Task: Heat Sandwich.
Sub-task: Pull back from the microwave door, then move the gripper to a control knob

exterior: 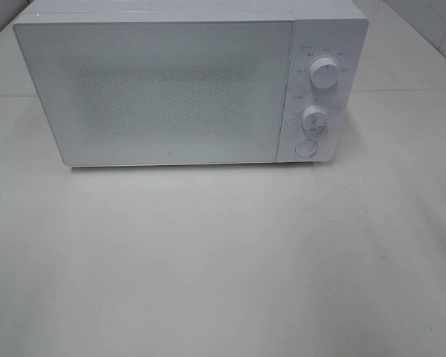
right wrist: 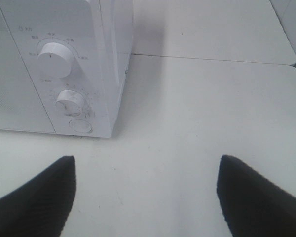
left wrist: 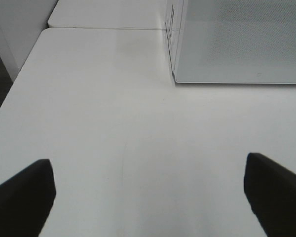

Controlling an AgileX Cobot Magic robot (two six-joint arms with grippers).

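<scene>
A white microwave (exterior: 186, 82) stands at the back of the white table (exterior: 223, 260) with its door shut. Its panel carries two dials (exterior: 324, 74) and a round button (exterior: 305, 148). The sandwich is out of view in every frame. My left gripper (left wrist: 148, 197) is open over bare table, left of the microwave's front corner (left wrist: 173, 79). In the right wrist view my right gripper (right wrist: 147, 197) is open too, over bare table near the microwave's control panel (right wrist: 64, 89). Only a dark sliver of my right gripper shows in the high view, at the right edge.
The microwave's front glass (exterior: 163, 89) is frosted and shows nothing inside. A seam between two table tops (right wrist: 212, 59) runs behind the microwave. The table's left edge (left wrist: 19, 84) drops to a dark floor.
</scene>
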